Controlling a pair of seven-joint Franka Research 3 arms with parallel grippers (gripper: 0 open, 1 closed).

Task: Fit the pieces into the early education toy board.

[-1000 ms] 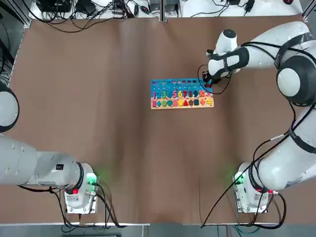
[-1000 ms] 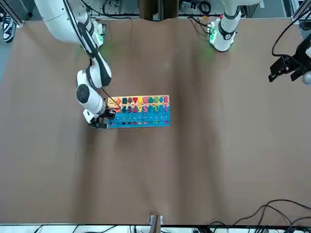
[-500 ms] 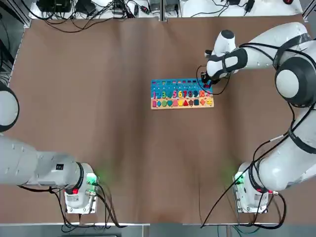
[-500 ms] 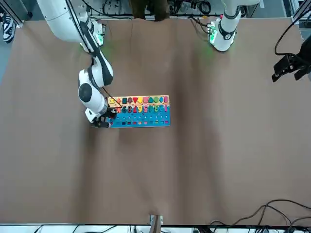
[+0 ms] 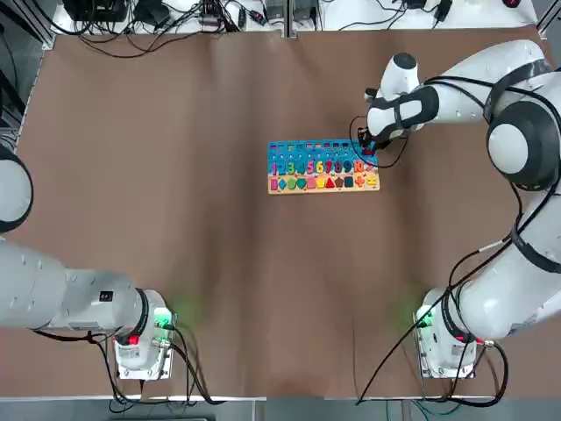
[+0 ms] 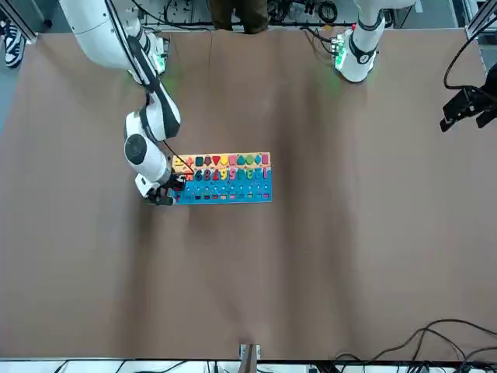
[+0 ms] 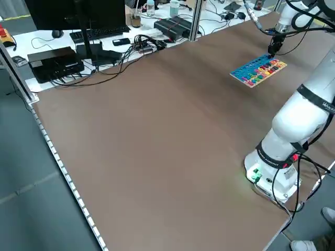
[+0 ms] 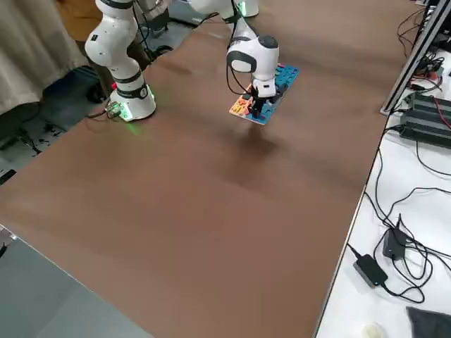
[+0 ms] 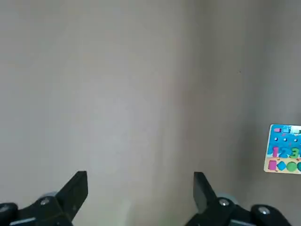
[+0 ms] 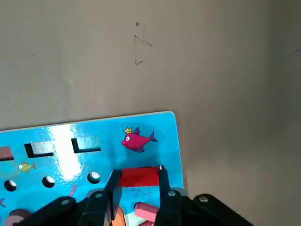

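Observation:
The early education toy board [image 5: 323, 167] lies flat right of the table's middle, with a blue top of colourful numerals and a wooden strip of shapes. My right gripper [image 5: 368, 151] stands over its far right corner. In the right wrist view this gripper [image 10: 138, 181] is shut on a small red piece [image 10: 138, 177], just over the blue surface [image 10: 94, 136] beside a painted fish. A pink piece [image 10: 146, 210] lies below it, partly hidden by the fingers. My left gripper [image 6: 466, 109] hangs far off at the table's left side, open and empty [image 9: 140, 188].
Both arm bases [image 5: 140, 338] [image 5: 443, 338] with green lights stand at the near edge. Cables and power boxes [image 5: 158, 13] lie beyond the far edge. A desk with a monitor and keyboard [image 7: 78, 31] stands past the table. Brown table [image 5: 175, 219] spreads left of the board.
The left gripper has drifted a little further out toward the robot's left. The right gripper keeps its grip on the red piece and has barely shifted at the board's corner.

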